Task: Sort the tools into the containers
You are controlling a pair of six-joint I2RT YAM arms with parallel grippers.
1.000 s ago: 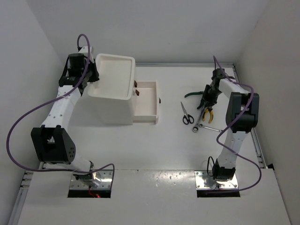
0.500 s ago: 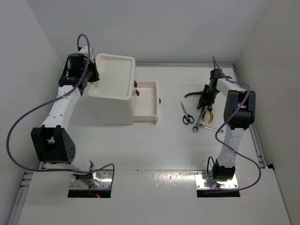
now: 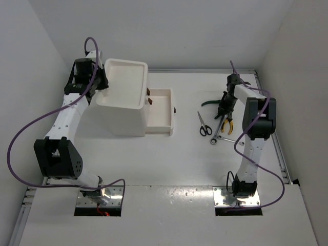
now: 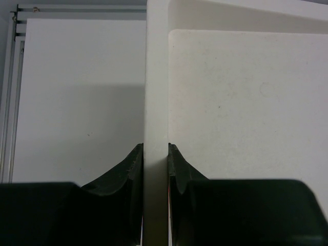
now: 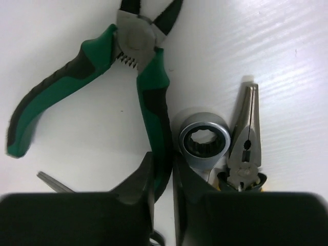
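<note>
Overhead, the left fingers (image 3: 100, 85) are clenched on the left rim of the tray (image 3: 125, 64) that tops the white box (image 3: 123, 123). One drawer (image 3: 160, 123) stands pulled out on the right side of the box, and its inside shows white. The tools lie on the right part of the desk (image 3: 179, 164), well apart from the box. The right fingers (image 3: 224, 106) are down over the green pliers (image 3: 209, 103). The scissors (image 3: 204, 126) lie to the left of them. The yellow pliers (image 3: 228, 125) lie just on the near side, and a wrench (image 3: 219, 137) lies nearest the arm bases.

At the left wrist, the left fingers (image 4: 136, 158) pinch the upright rim of the tray (image 4: 156, 77), one finger on each face. The tray floor shows on the right and the bare desk (image 4: 77, 77) on the left.

At the right wrist, the right fingers (image 5: 147, 170) are closed on one handle of the green pliers (image 5: 149, 87), which lie flat on the desk (image 5: 287, 66) with handles spread. The ring end of the wrench (image 5: 204, 141) touches that gripped handle on the right. The slim nose of the yellow pliers (image 5: 247, 138) lies just beside the ring. A scissors (image 5: 54, 181) blade tip shows at the lower left.
</note>
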